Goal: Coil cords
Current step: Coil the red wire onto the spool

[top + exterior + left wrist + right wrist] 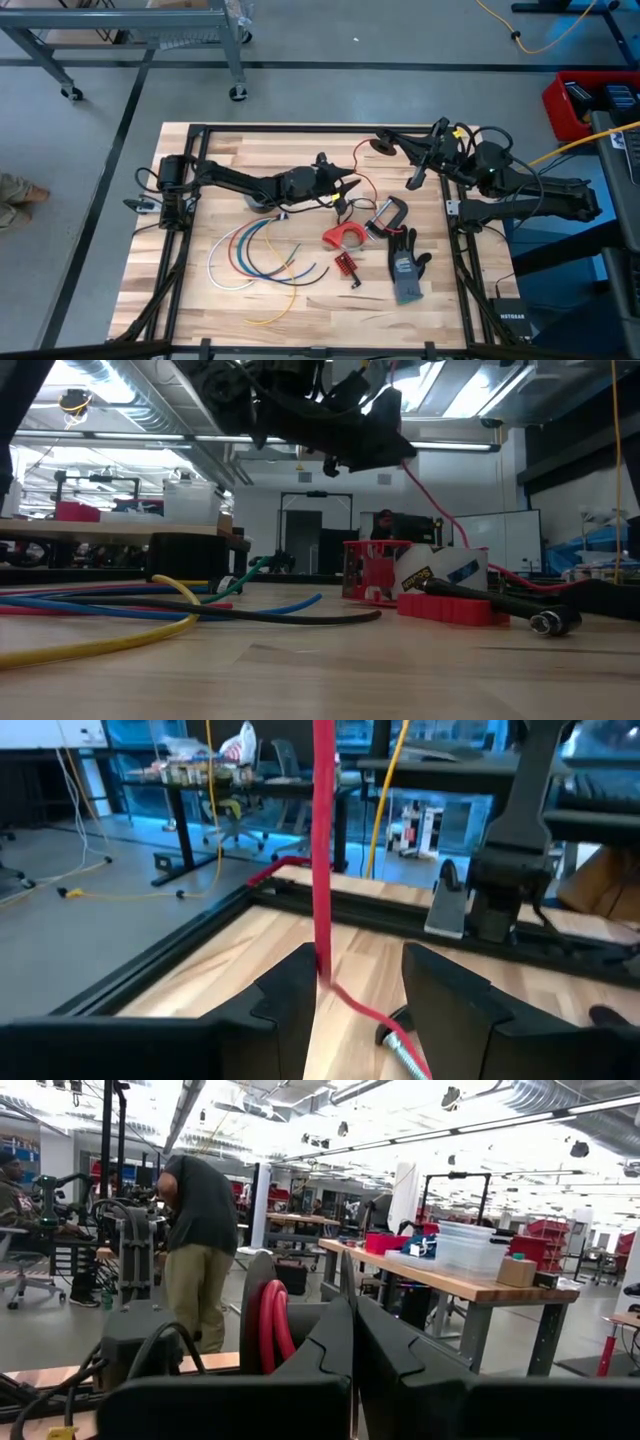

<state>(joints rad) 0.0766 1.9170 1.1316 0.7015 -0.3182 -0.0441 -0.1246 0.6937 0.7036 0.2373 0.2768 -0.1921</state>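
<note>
We see the left tool raised over the middle of the counter, its fingers spread with the red cord running slack between them and lying against one finger only; nothing pinches it. The cord rises from the counter surface, passes through this gap and leads toward the far right corner, where the right tool stands pressed together; a red loop shows just beyond its fingers, but we cannot tell whether it grips the cord or merely sits beside it. The other cords, white, blue, red, green and yellow, lie in loose arcs near the front left of the counter, uncoiled. We judge the chief hazard to be slippage: with the left fingers apart, any sideways travel could let the slack red cord slide out of the gap and fall. A second hazard is snagging, since the cord's lower run passes near the red tape holder, the clamp and the glove; a pull along the line could drag these across the counter or tip them. Too much tension between the two arms could also jerk the cord free at the far end.
</note>
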